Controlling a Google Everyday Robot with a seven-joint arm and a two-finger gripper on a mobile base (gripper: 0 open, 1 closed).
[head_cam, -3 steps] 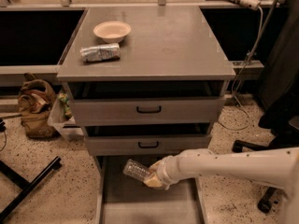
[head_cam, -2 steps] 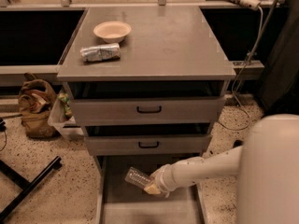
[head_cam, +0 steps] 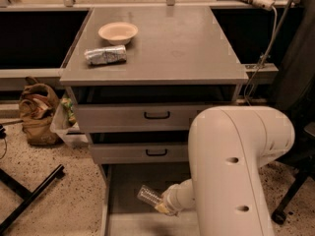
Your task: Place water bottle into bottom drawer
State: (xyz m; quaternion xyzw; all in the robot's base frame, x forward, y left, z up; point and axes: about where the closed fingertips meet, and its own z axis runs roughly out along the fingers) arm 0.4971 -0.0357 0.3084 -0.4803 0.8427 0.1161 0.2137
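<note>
Over the open bottom drawer (head_cam: 127,187), your end effector (head_cam: 161,207) gripped the tilted water bottle (head_cam: 147,195), while a bowl (head_cam: 117,32) and foil packet (head_cam: 105,55) sat on the worktop (head_cam: 187,43).

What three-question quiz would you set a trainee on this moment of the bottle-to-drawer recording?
1. True or false: the bottom drawer is shut.
2. The gripper, low over that drawer, holds: A) a cup B) a water bottle C) a spoon.
3. What lies beside the bowl on the cabinet top?
Key: 1 false, it is pulled out; 2 B; 3 a silvery packet.
</note>
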